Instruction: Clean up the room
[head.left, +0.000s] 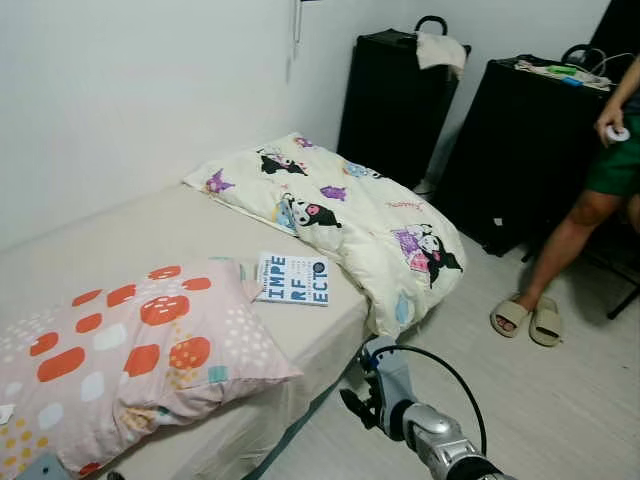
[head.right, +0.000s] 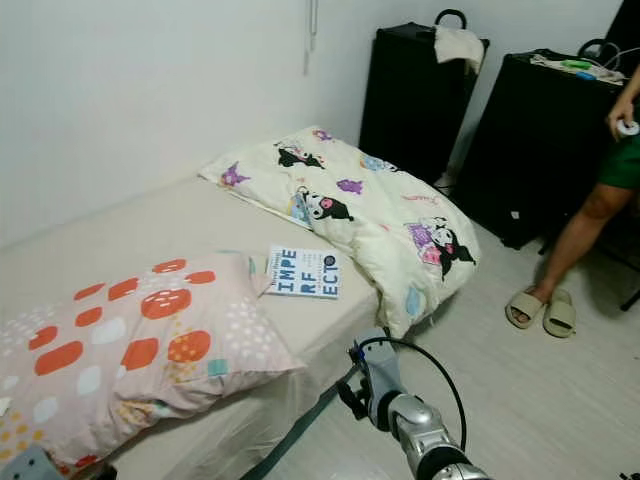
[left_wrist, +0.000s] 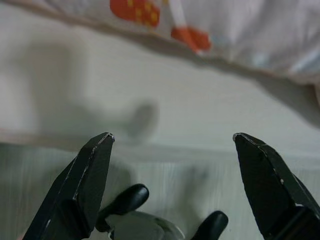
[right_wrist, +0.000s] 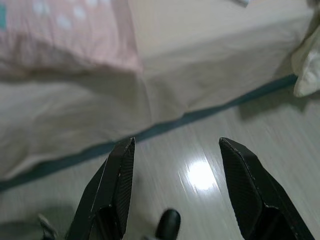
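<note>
Right wrist view: right gripper wide, empty.

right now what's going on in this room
The robot stands beside the bed, handling nothing yet. Its right hand hangs open above the floor by the mattress edge; the left hand is open too. A book lies between the pillow and crumpled duvet. A person stands nearby.
</note>
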